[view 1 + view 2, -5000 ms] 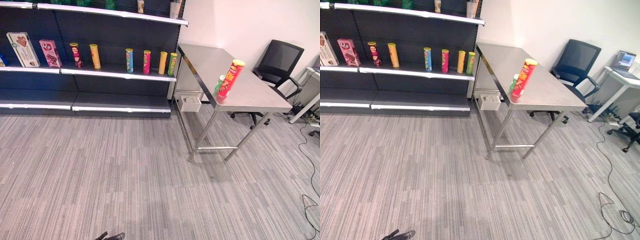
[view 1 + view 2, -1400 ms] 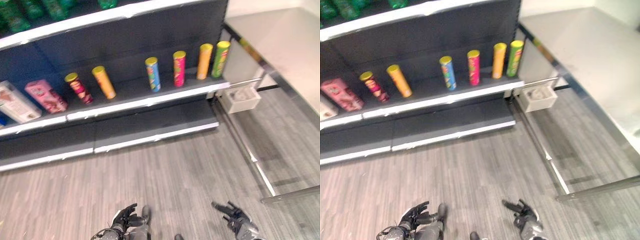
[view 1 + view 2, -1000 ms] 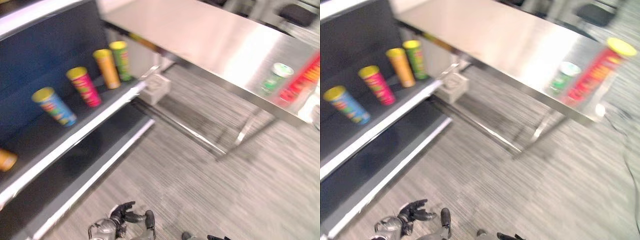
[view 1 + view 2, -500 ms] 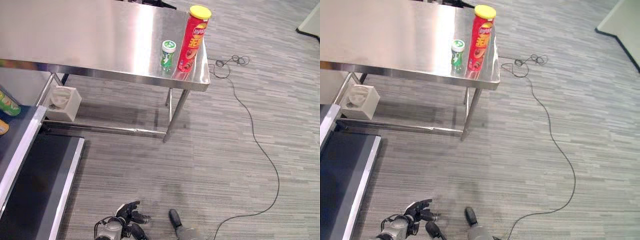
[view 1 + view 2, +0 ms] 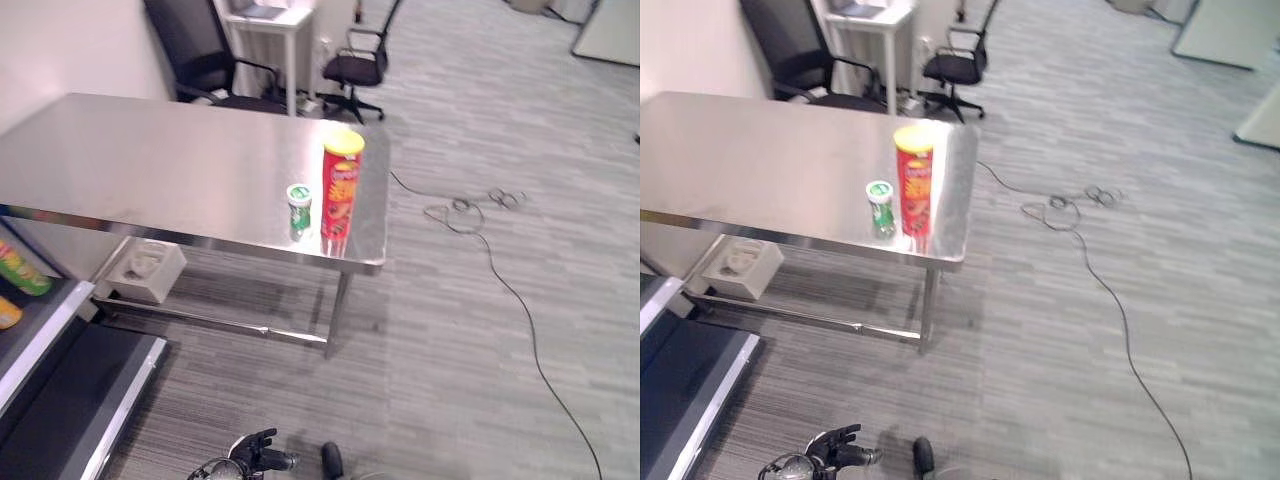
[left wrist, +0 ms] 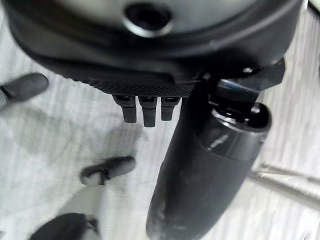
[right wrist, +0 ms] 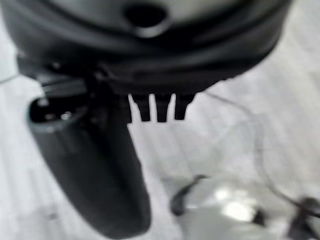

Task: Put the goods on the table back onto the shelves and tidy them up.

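Two goods, a tall red crisp tube with a yellow lid [image 5: 341,196] and a short green can [image 5: 299,210], stand untouched near the steel desk's [image 5: 150,165] corner, while my left robot hand [image 5: 252,452] and right robot hand [image 7: 100,175] hang loose-fingered and empty, so every shelving step remains.

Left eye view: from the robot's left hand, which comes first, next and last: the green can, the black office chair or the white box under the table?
From the left hand, low in view:
1. White box, under the table.
2. Green can, on the table, beside the red chip tube.
3. Black office chair, far back.
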Available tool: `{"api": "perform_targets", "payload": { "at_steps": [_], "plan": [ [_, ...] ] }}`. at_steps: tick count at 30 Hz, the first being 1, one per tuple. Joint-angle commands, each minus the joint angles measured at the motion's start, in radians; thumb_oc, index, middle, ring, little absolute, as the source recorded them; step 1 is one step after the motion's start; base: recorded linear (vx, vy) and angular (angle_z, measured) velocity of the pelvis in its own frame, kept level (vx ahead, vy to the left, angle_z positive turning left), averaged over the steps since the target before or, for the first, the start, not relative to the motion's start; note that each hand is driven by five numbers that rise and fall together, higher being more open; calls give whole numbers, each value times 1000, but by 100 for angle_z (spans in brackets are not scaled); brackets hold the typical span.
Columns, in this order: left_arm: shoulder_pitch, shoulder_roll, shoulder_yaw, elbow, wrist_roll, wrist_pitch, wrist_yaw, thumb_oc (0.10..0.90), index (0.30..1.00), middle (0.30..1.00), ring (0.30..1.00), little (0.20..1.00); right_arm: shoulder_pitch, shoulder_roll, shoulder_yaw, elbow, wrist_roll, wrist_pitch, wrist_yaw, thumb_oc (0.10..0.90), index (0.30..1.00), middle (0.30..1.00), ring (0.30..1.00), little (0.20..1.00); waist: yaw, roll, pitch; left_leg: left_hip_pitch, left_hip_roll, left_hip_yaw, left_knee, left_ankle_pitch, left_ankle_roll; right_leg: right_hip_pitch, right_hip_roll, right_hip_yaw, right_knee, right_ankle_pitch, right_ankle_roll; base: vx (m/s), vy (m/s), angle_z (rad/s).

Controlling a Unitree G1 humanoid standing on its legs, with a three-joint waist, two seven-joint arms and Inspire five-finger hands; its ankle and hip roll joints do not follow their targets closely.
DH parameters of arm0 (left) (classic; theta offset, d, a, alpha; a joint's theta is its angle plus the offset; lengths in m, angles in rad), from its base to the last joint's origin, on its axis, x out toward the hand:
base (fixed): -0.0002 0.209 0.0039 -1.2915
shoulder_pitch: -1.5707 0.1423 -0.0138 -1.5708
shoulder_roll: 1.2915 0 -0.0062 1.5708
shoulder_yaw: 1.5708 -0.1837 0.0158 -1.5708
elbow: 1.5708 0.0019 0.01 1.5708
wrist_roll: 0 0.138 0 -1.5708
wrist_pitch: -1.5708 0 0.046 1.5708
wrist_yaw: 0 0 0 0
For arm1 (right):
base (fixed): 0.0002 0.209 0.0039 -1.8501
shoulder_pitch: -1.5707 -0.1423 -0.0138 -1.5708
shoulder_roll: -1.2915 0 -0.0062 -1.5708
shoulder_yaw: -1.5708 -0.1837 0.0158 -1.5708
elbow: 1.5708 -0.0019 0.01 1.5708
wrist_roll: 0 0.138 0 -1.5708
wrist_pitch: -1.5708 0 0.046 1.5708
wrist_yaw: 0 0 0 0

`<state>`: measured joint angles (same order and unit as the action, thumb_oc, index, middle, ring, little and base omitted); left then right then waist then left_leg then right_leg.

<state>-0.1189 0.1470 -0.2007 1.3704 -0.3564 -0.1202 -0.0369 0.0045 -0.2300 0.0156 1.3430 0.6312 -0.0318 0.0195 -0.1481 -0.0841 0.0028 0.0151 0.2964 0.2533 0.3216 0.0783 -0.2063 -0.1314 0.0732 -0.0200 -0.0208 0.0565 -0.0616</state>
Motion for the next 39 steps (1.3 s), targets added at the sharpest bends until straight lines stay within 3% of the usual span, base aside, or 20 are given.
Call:
{"api": "perform_targets", "payload": {
  "at_steps": [1,3,4,7,9,12,14,16,17,20,24,25,27,29,32,34,35,36,37,39],
  "plan": [
    [-62,15,-11,-55,-24,-16,14,800,900,900,900,900,6,-33,63,-75,-52,-44,0,800,900,900,900,900,-6,3,67,38,-85,9,93,31,114,7,-61,111,52,-31,60,134,-253,-4],
    [-71,5,-27,-107,-50,-27,21,800,900,900,900,900,17,-49,89,-133,-96,-47,-14,800,900,900,900,900,16,-23,80,-49,-137,-42,119,-15,147,38,-90,123,48,-51,62,149,-97,6],
    [-73,-14,-49,-125,-58,-34,19,800,900,900,900,900,32,-68,86,-152,-130,-45,-21,800,900,900,900,900,25,-14,83,-74,-101,-46,-39,-22,129,67,-126,112,36,-68,85,180,90,22],
    [-72,-30,-46,-93,-76,-31,21,800,900,900,900,900,17,-74,93,-127,-153,-43,-25,800,900,900,900,900,39,1,84,-111,-56,-84,-240,24,101,80,-149,106,34,-91,100,156,145,19],
    [-76,-32,-32,-92,-114,-38,32,800,900,900,900,900,5,-67,96,-110,-155,-44,-31,800,900,900,900,900,49,12,90,-130,-29,-134,-297,71,79,89,-157,117,33,-98,112,126,148,-12],
    [-66,-39,5,-96,-171,-53,41,800,900,900,900,900,6,-52,114,-95,-183,-39,-30,800,900,900,900,900,56,27,88,-125,14,-186,-272,87,52,100,-199,157,11,-92,138,171,319,-74],
    [-70,-41,10,-95,-181,-54,45,800,900,900,900,900,4,-48,125,-92,-190,-38,-31,800,900,900,900,900,61,27,88,-116,15,-219,-260,72,47,105,-212,165,-5,-87,147,130,249,-73],
    [-84,-46,-9,-94,-169,-50,43,800,900,900,900,900,6,-44,128,-98,-191,-35,-31,800,900,900,900,900,62,35,84,-118,-7,-287,-242,32,42,115,-234,188,-24,-80,165,156,295,-35],
    [-97,-46,-32,-87,-146,-45,38,800,900,900,900,900,4,-48,123,-98,-189,-30,-28,800,900,900,900,900,51,38,84,-125,-19,-287,-243,-2,43,115,-257,194,-27,-77,177,133,394,-12],
    [-135,-30,-85,-81,-72,-41,27,800,900,900,900,900,-11,-45,95,-97,-167,-21,-26,800,900,900,900,900,26,42,74,-130,-59,-240,-297,-31,43,71,-328,216,-59,-18,224,42,493,11],
    [-162,17,-87,-101,-61,-50,33,800,900,900,900,900,-25,-3,88,-107,-138,-26,-27,800,900,900,900,900,25,21,57,-140,-155,-179,-375,-57,97,-37,-384,227,-67,94,255,-32,408,-5],
    [-162,30,-71,-96,-64,-50,41,800,900,900,900,900,-36,8,103,-98,-155,-25,-29,800,900,900,900,900,32,8,59,-136,-170,-156,-391,-59,106,-72,-390,212,-67,147,261,-72,249,-32],
    [-163,53,-59,-87,-74,-48,42,800,900,900,900,900,-54,27,106,-54,-150,-17,-29,800,900,900,900,900,37,-6,62,-146,-191,-107,-407,-60,125,-111,-374,102,-67,215,273,-132,231,-59],
    [-160,55,-62,-88,-73,-50,40,800,900,900,900,900,-46,29,98,-42,-134,-16,-21,800,900,900,900,900,30,-1,67,-151,-198,-102,-406,-60,135,-102,-351,117,-64,199,270,-67,206,-44],
    [-146,52,-71,-92,-64,-48,20,800,900,900,900,900,-27,14,65,34,-104,-14,-10,800,900,900,900,900,29,18,70,-158,-222,-92,-402,-59,165,-40,-269,219,35,83,235,-83,281,10],
    [-138,52,-57,-87,-77,-44,14,800,900,900,900,900,-16,22,54,79,-97,-12,-9,800,900,900,900,900,50,23,57,-160,-226,-81,-408,-60,171,20,-239,203,45,2,218,-45,160,6],
    [-130,54,-55,-78,-64,-39,12,800,900,900,900,900,-7,25,72,87,-124,-8,-8,800,900,900,900,900,70,13,44,-156,-236,-74,-409,-71,176,58,-246,161,26,-14,216,11,13,-23],
    [-122,50,-41,-73,-65,-34,10,800,900,900,900,900,-4,30,56,101,-120,-12,-10,800,900,900,900,900,80,2,35,-158,-239,-75,-409,-67,172,67,-261,137,13,10,230,98,-25,-28],
    [-125,53,-37,-62,-58,-38,11,800,900,900,900,900,11,36,30,122,-80,-11,-3,800,900,900,900,900,67,-4,21,-136,-241,-64,-409,-73,175,62,-216,182,-9,-8,223,125,-44,-33],
    [-117,54,-37,-68,-46,-47,7,800,900,900,900,900,14,22,6,102,-40,-23,-1,800,900,900,900,900,56,1,28,-98,-235,-35,-409,-85,169,57,-206,191,-21,15,230,116,17,1]
  ]
}}
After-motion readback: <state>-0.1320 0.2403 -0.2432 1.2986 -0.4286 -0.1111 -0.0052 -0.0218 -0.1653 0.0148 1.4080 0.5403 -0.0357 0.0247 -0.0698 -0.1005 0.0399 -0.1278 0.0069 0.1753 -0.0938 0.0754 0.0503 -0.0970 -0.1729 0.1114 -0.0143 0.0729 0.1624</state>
